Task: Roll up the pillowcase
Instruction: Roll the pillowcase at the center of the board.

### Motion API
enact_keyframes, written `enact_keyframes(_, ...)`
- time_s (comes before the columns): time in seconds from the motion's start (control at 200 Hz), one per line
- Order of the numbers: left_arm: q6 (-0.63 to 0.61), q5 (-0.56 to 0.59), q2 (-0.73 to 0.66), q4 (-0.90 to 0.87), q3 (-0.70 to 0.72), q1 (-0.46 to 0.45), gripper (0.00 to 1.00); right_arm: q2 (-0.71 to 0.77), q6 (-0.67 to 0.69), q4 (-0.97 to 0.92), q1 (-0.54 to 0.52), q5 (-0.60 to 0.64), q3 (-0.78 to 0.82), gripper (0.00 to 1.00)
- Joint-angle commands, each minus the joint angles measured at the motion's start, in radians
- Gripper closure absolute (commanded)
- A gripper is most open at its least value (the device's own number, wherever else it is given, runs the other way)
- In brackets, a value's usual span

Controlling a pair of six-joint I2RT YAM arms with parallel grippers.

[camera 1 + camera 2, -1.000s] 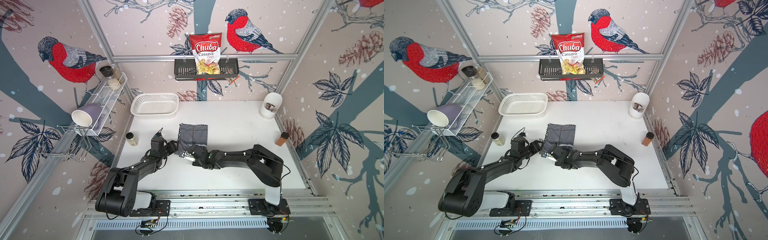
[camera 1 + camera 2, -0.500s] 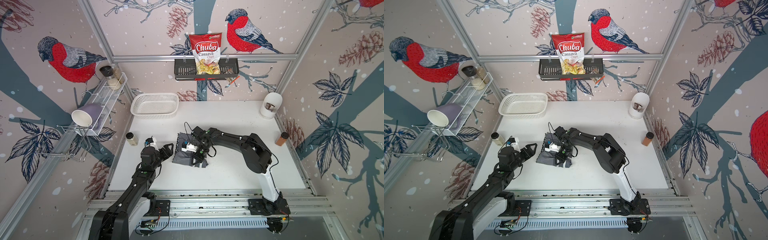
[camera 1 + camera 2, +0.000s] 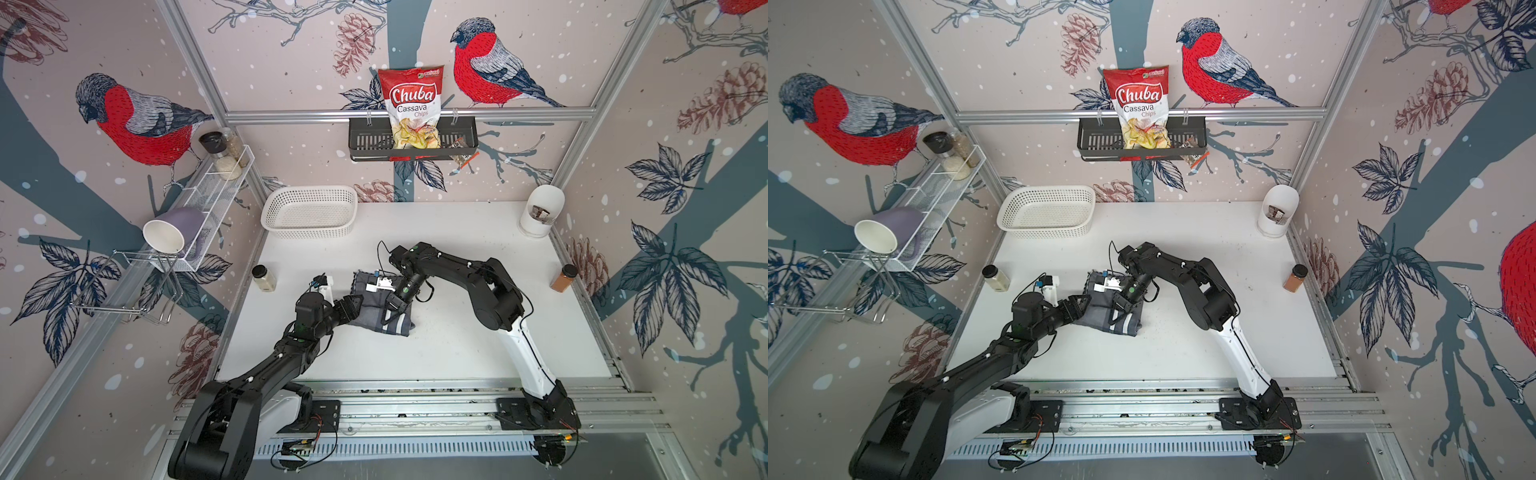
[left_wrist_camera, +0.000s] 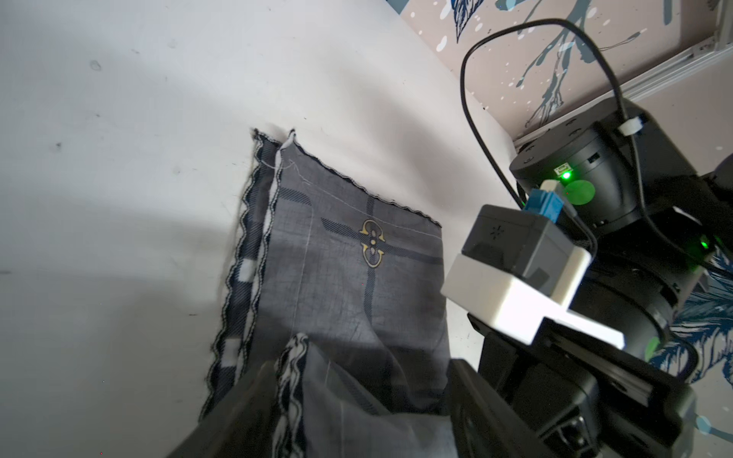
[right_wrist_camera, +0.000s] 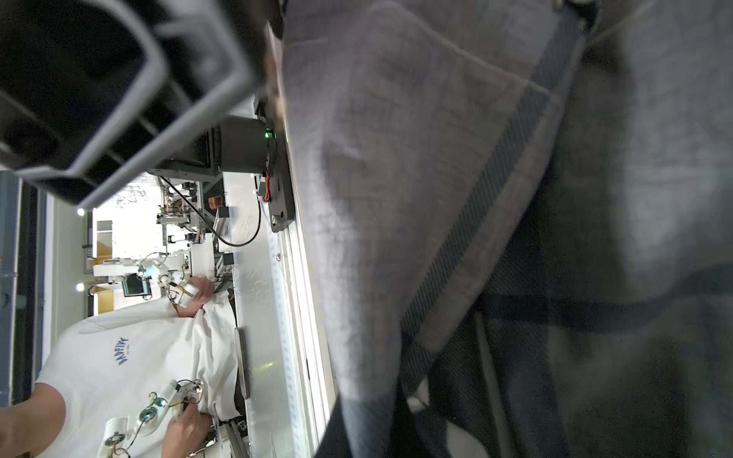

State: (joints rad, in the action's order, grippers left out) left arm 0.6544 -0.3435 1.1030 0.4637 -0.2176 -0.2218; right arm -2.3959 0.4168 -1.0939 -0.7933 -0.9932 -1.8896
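Two grippers are meeting at the pillowcase (image 3: 370, 316), which is lying rumpled near the middle of the white table (image 3: 457, 345), right gripper (image 3: 392, 306) pinching tight on a raised fold, left gripper (image 3: 352, 307) holding its jaws wide, cloth bunching loosely between them.

1. A white perforated basket (image 3: 309, 212) sits in the far left corner of the white table (image 3: 457, 353).
2. A white canister (image 3: 540, 216) stands in the far right corner.
3. A brown spice jar (image 3: 563, 278) stands at the right edge and a pale-filled jar (image 3: 264, 278) at the left edge.
4. A Chuba chips bag (image 3: 411, 108) stands in the black wall rack (image 3: 365, 141).
5. The wire shelf (image 3: 216, 187) on the left wall carries a tipped lilac mug (image 3: 174, 232).
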Motion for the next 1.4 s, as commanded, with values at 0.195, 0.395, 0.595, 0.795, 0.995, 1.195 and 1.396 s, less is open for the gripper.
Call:
enact_keyframes(0.195,0.003,0.068,0.125,0.028,-0.021,-0.006,0.6,-0.067,-0.123,0.044,0.02,0.068,-0.05,0.75)
enact_keyframes(0.395,0.007,0.123,0.127,0.003,-0.019,-0.007,0.62,0.026,-0.206,0.175,0.032,0.242,0.0,0.0)
enact_keyframes(0.595,0.004,0.141,0.138,-0.021,-0.03,-0.007,0.62,0.457,-0.282,0.64,-0.005,0.685,0.329,0.0)
enact_keyframes(0.795,0.01,0.143,0.178,-0.006,-0.036,-0.007,0.62,0.936,-0.05,1.34,-0.18,1.036,0.971,0.04)
enact_keyframes(0.995,0.022,0.13,0.226,0.01,-0.052,-0.007,0.62,0.824,0.322,1.548,-0.499,1.494,1.126,0.11)
enact_keyframes(1.195,0.023,0.131,0.221,-0.007,-0.064,-0.007,0.62,0.563,0.42,1.654,-0.557,1.658,1.097,0.11)
enact_keyframes(1.396,0.011,0.151,0.184,-0.031,-0.065,-0.005,0.62,0.452,0.417,1.667,-0.498,1.647,1.074,0.16)
